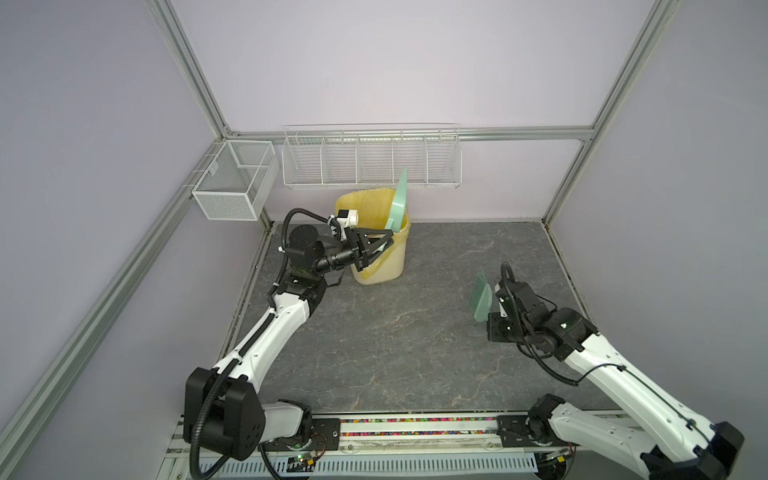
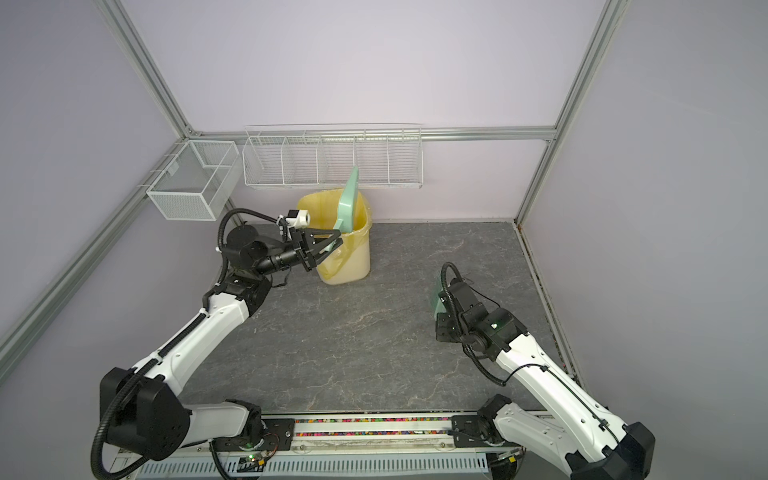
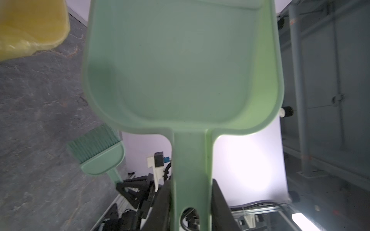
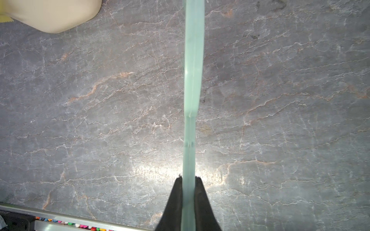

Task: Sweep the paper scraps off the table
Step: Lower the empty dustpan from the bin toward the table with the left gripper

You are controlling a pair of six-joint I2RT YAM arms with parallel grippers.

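The left tool (image 1: 390, 242) pinches the handle of the dustpan (image 1: 400, 199). In the left wrist view its black fingers (image 3: 220, 200) press the handle from both sides, just above the hanging hole. The dustpan stands steeply at the mouth of the bin (image 1: 382, 266), handle end low at the rim. Its wide end is high, rising past the rim in front of the wire rack (image 1: 370, 160) on the back wall. Both top views show it almost edge-on (image 2: 348, 203). The yellow-lined bin stands on the desk (image 1: 415, 332) near the far edge, toward the far left corner.

The right tool (image 4: 189, 178) is pressed together on the handle of the brush (image 4: 193, 80), one black finger on each flat side. That view shows the handle edge-on against the veined grey surface. In a top view the brush (image 1: 482, 297) hangs near the right edge, about halfway along it and well apart from the bin. Its bristles point toward the far edge. It looks lifted off the desk, though I cannot tell for sure whether the bristles touch.

The left wrist view catches the brush (image 3: 100, 156) beyond the dustpan (image 3: 180, 70), with a corner of the bin (image 3: 30, 26) to one side.

I cannot tell where the scraps are: the dustpan hides much of the bin's inside.
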